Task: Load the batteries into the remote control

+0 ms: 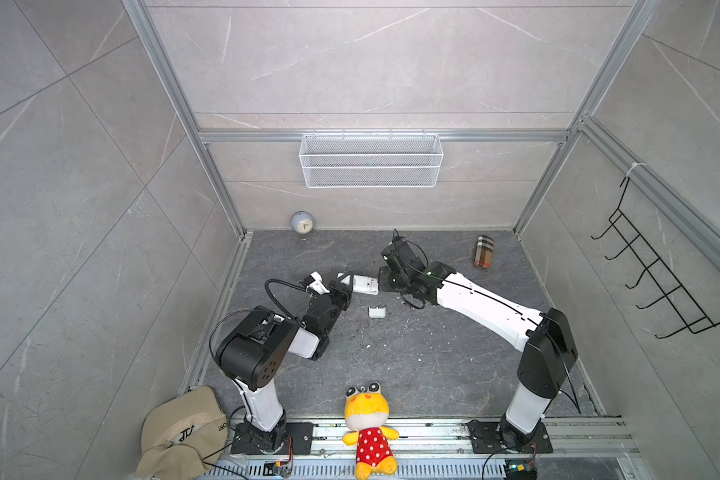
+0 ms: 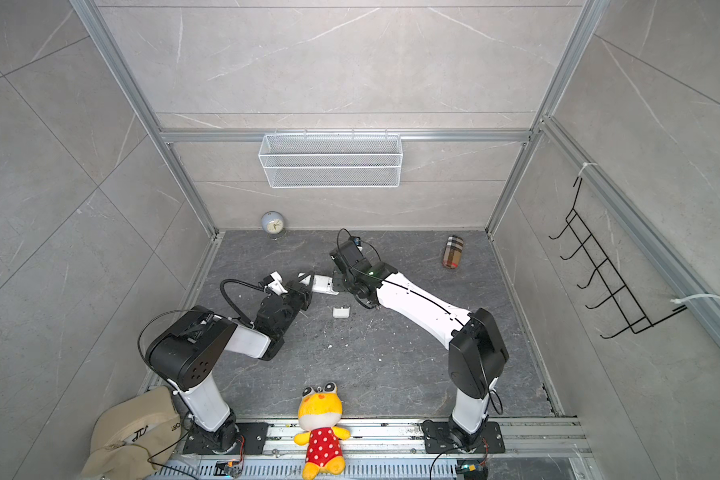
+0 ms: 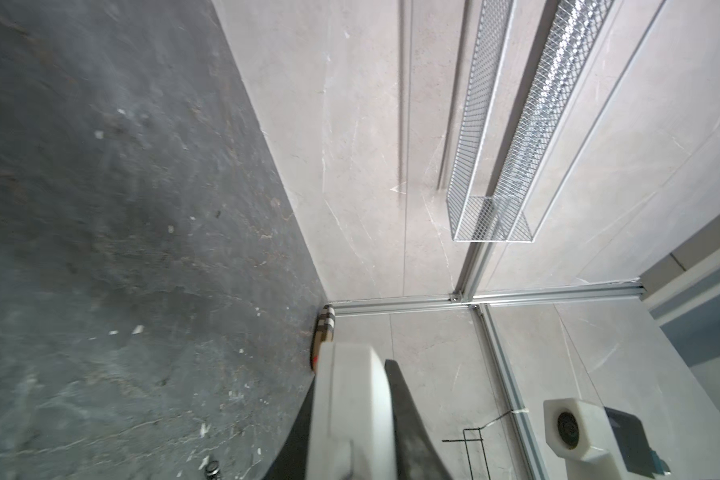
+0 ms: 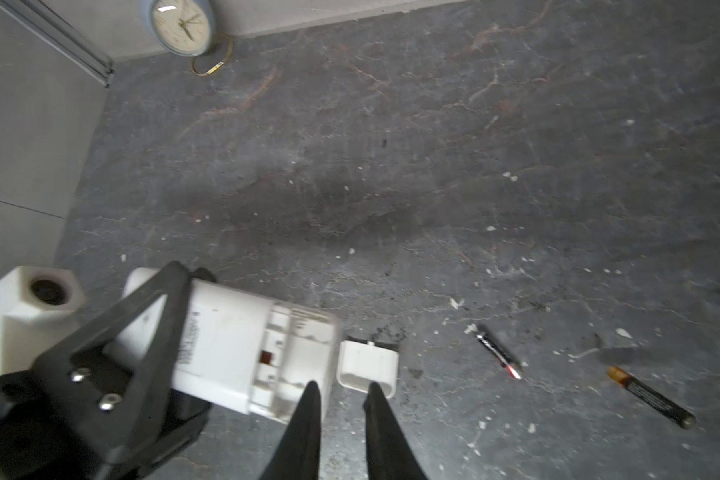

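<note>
Grasping the remote control [image 4: 225,349], left gripper [image 1: 347,284]; right gripper [image 4: 344,387], parted, empty, beside its open end.

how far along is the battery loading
Done: the cover is off, lying on the floor. In hand: the left gripper clamps the remote control, its compartment bare; the right gripper is open and empty. Left: both batteries lie on the floor, unloaded.

The remote control [image 4: 242,353] is seen in white, the batteries [image 4: 651,397] in black, the plush toy [image 1: 368,432] in yellow with white-dotted red, the pouch [image 1: 483,252] in tan plaid.
</note>
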`<state>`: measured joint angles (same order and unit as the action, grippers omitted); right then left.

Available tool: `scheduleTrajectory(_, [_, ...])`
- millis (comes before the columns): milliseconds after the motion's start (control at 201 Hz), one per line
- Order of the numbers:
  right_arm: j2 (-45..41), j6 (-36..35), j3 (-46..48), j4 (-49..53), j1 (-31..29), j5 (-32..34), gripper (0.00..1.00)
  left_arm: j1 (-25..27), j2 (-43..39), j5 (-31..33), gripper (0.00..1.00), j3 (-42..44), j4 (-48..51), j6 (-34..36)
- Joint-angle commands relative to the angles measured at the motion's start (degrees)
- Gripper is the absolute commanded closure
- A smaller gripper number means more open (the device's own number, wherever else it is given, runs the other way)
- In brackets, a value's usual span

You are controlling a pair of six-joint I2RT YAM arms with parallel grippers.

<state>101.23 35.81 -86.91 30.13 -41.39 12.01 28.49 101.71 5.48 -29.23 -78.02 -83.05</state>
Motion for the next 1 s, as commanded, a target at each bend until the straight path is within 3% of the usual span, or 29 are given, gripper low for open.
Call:
scheduleTrajectory(0, [-2.8, -1.0, 3.5, 0.5, 5.5, -0.9, 0.75, -0.8, -1.8, 0.6, 0.93, 1.1, -3.1, 2.6])
scheduleTrajectory(115, [-5.4, -1.1, 8.8, 1.2, 12.7, -0.5, 0.66, -1.4, -2.6, -0.5, 0.93, 1.8, -3.1, 3.2])
scheduleTrajectory(214, [-9.3, -0.7, 14.5, 2.8, 20.0, 1.3, 0.47, -1.9, -3.3, -1.6, 0.93, 1.9, -3.1, 3.7])
scheduleTrajectory(299, [-11.1, -0.3, 18.0, 4.0, 26.7, -1.1, 0.35, -2.3, -3.1, -2.5, 0.93, 1.4, -3.1, 3.6])
scheduleTrajectory(438, [-9.5, 0.0, 21.2, 4.1, 32.4, -6.4, 0.34, -3.0, -1.3, -4.8, 0.93, -0.6, -3.1, 2.0])
scheduleTrajectory(692, [-1.3, -4.2, 20.9, -1.4, 33.4, -15.0, 0.32, -4.3, -1.0, -7.0, 0.93, -0.8, -3.1, 1.3])
scheduleTrajectory(991, [4.5, -8.0, 19.6, -1.5, 33.4, -18.5, 0.29, -4.8, -1.1, -7.9, 0.93, -0.2, -3.1, 1.4])
